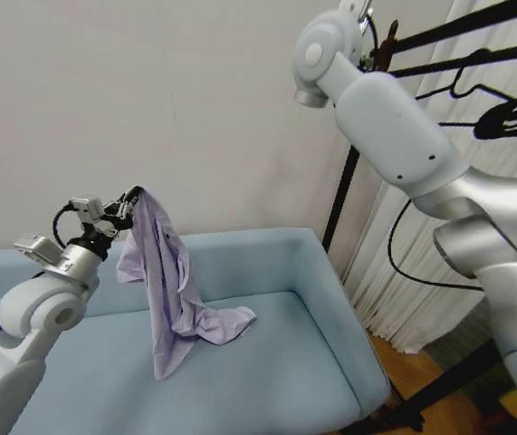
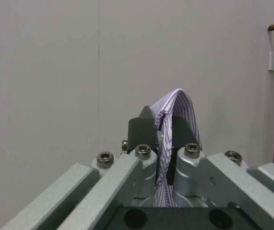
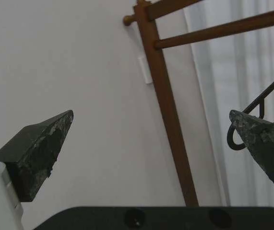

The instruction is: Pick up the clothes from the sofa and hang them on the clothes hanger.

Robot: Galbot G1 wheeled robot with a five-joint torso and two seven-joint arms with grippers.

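Observation:
A pale purple striped shirt point(image 1: 167, 281) hangs from my left gripper point(image 1: 131, 201) above the light blue sofa point(image 1: 267, 381); its lower end still trails on the seat. In the left wrist view the dark fingers are shut on a fold of the shirt point(image 2: 168, 120). My right gripper point(image 3: 151, 143) is raised high beside the clothes rack point(image 1: 439, 36), open, with its fingertips point(image 3: 43, 141) wide apart and nothing between them. The rack's brown wooden post point(image 3: 168, 105) and a black wire hanger point(image 3: 254, 112) stand beyond it.
A plain wall backs the sofa. Black hangers point(image 1: 507, 113) hang on the rack's bars at the upper right, in front of white curtains point(image 1: 394, 299). The rack's dark post point(image 1: 341, 204) stands just behind the sofa's right armrest. Wooden floor point(image 1: 421, 372) lies to the right.

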